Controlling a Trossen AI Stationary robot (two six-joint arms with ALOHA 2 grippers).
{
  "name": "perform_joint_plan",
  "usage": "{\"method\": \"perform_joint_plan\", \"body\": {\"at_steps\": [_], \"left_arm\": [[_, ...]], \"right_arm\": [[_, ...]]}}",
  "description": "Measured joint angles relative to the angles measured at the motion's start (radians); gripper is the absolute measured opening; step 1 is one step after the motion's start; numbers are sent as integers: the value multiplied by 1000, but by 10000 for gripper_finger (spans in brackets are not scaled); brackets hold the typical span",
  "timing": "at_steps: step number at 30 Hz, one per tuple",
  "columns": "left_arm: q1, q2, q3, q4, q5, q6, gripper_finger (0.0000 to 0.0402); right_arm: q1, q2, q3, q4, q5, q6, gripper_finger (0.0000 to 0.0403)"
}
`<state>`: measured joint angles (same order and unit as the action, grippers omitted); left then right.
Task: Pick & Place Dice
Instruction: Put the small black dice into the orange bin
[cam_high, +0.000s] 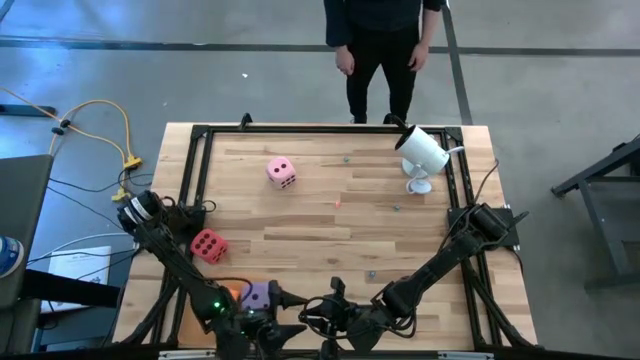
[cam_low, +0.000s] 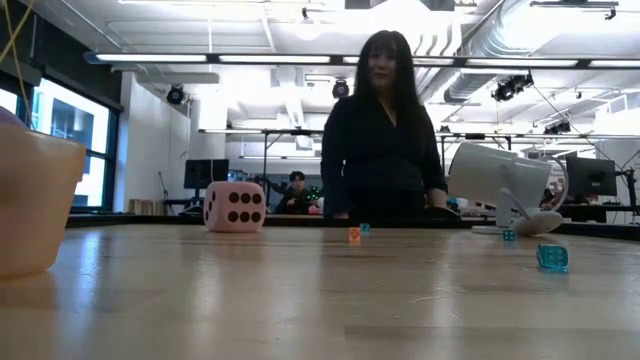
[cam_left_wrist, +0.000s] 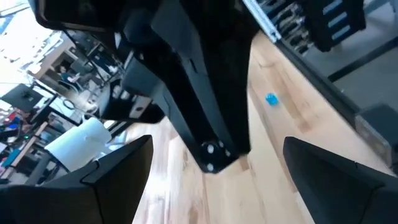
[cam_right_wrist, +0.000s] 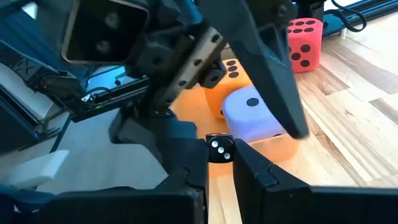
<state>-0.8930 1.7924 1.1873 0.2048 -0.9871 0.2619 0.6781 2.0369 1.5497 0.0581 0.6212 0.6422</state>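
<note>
Both grippers are raised at the table's near edge: left gripper (cam_high: 285, 328) fingers apart, right gripper (cam_high: 318, 320) fingers together, holding nothing.
Soft cubes with dark dots: pink die (cam_high: 280, 172) alone mid-table, magenta die (cam_high: 208, 245) near the tray (cam_high: 228, 292) holding the orange die (cam_right_wrist: 225, 94) and purple die (cam_high: 256, 295).

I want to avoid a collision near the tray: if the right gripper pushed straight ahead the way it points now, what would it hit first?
Probably the left arm's dark gripper, which crosses right in front of the shut right gripper. The purple die and orange die sit just beyond it; depth is hard to judge.
</note>
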Motion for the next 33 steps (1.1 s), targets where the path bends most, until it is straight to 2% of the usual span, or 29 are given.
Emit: {"method": "perform_joint_plan", "body": {"at_steps": [20, 33], "left_arm": [[-1, 0, 0, 30, 48, 38, 345], [-1, 0, 0, 29, 37, 62, 278]], "right_arm": [[-6, 0, 0, -1, -28, -9, 30], [-6, 0, 0, -2, -43, 2, 30]]}}
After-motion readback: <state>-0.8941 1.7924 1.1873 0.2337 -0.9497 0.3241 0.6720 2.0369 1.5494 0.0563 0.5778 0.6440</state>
